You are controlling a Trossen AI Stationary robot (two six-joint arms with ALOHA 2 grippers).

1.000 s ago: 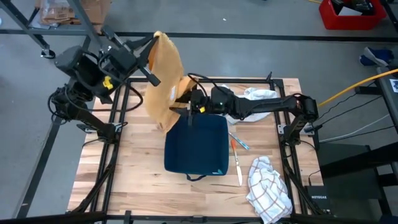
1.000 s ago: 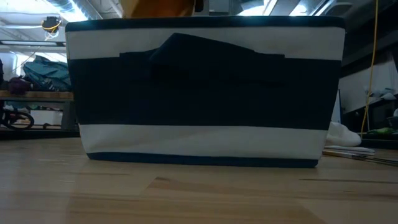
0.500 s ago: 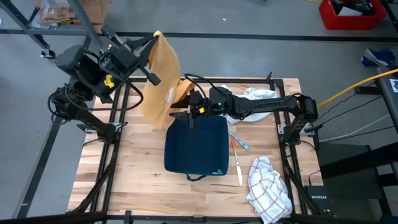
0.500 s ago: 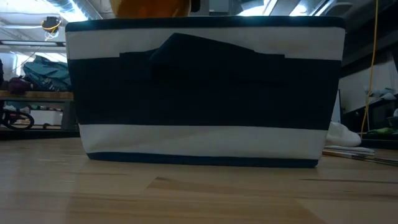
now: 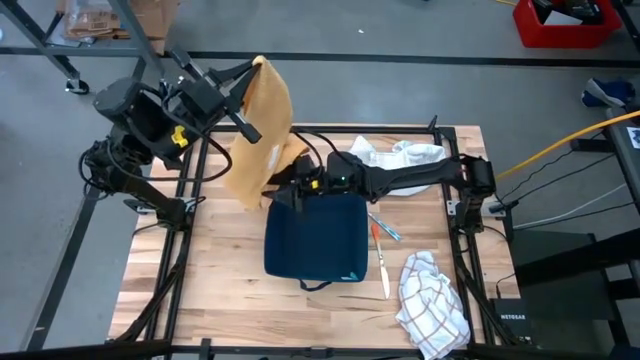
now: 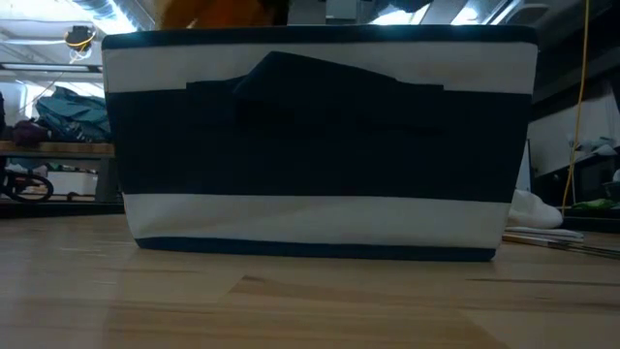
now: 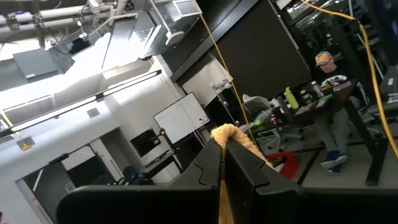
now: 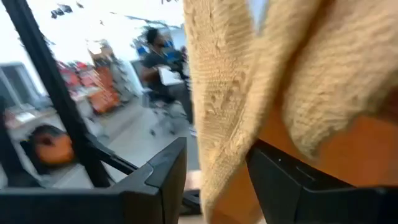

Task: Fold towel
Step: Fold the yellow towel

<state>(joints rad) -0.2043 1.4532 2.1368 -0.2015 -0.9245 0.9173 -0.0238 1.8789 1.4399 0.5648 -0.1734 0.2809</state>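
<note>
Start at the left: your left pincer (image 5: 255, 66) is raised high above the table's (image 5: 220, 280) back-left corner, clamped shut on the top edge of the towel (image 5: 262, 125), and the left wrist view shows the mustard cloth pinched tight between its fingers (image 7: 245, 163). The towel hangs from that grip as a long drape, its lower end reaching down to just behind the bin (image 5: 315, 237), the dark blue one that stands at the middle of the table. There your right pincer (image 5: 288, 183) reaches in low from the right with its jaws parted around the hanging lower part; in the right wrist view the cloth passes between the two fingers (image 8: 158, 177), but they have not closed on it. So you are in the spreading step, I judge: one corner secured, the second not yet caught, and no fold begun. Your next move calls for closing the right pincer on a lower edge or corner, not a bunched middle, then drawing the two pincers apart to open the cloth flat before laying it on bare table in front of the bin. Farther right lie a white cloth (image 5: 405, 155), a pen, an orange-handled blade and a checked cloth (image 5: 432, 305); keep clear of them.
</note>
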